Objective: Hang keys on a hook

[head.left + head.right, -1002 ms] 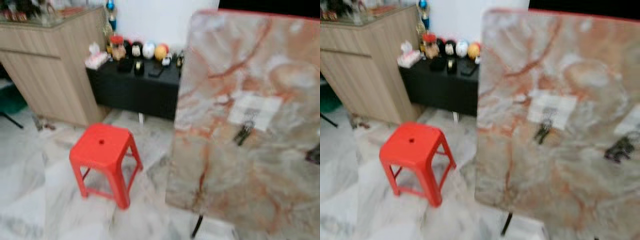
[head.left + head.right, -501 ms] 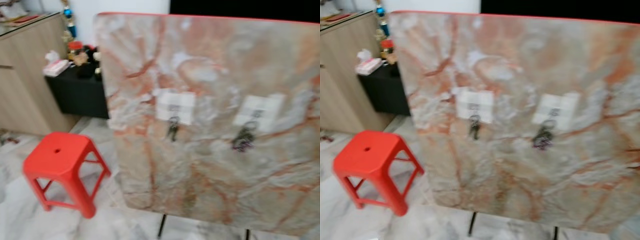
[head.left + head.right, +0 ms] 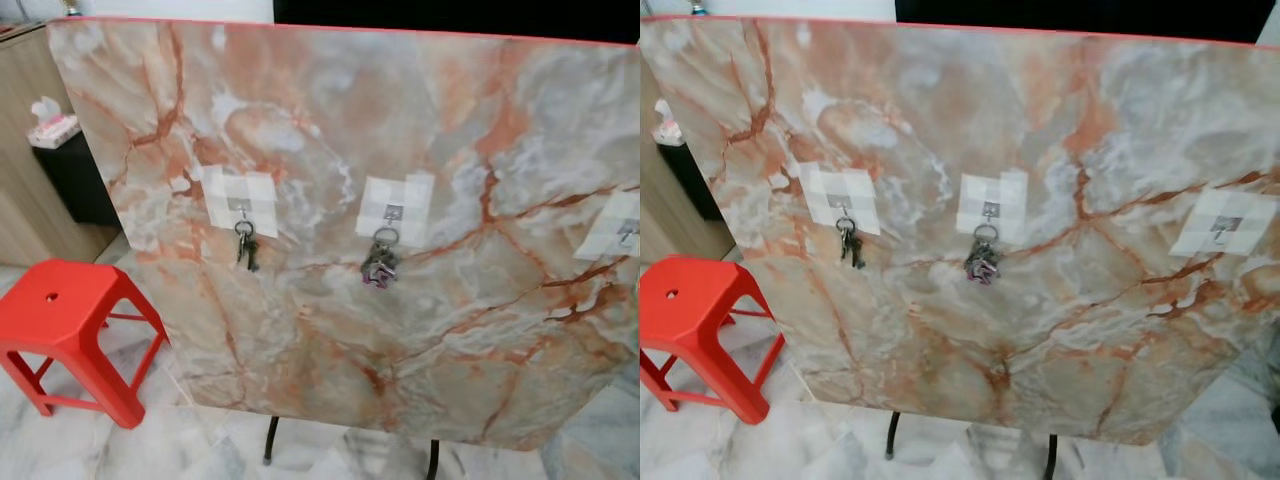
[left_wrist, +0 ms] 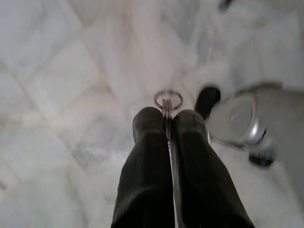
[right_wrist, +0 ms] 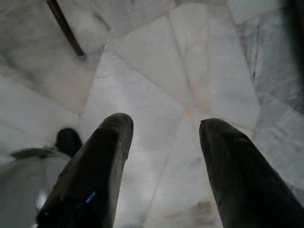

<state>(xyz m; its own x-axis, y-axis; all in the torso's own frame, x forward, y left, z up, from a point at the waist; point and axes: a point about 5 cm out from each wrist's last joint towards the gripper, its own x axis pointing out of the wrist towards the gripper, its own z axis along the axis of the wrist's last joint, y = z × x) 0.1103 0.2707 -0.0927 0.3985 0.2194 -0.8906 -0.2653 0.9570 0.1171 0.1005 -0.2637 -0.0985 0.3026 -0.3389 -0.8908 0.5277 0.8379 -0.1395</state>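
The metal keys with a round split ring (image 4: 167, 100) are pinched between the two black fingers of the left gripper (image 4: 167, 124), which are pressed together on them; the ring protrudes past the fingertips. The left wrist view places this gripper above the pale marble floor (image 4: 61, 80). The right wrist view shows the right gripper (image 5: 164, 130) with its fingers spread wide and nothing between them, also over the floor, with a dark metal leg (image 5: 65, 28) nearby.

The head views show what the wrist views do not: an upright orange-veined marble-pattern board (image 3: 330, 330) carrying three white adhesive hooks. The left hook (image 3: 239, 204) holds a small dark key bunch (image 3: 245, 246). The middle hook (image 3: 394, 211) holds a bunch with a purple tag (image 3: 378, 268). The right hook (image 3: 1223, 226) carries nothing. A red plastic stool (image 3: 65, 325) stands on the floor left of the board. Behind it are a black cabinet (image 3: 75, 180) and a pink tissue pack (image 3: 52, 128).
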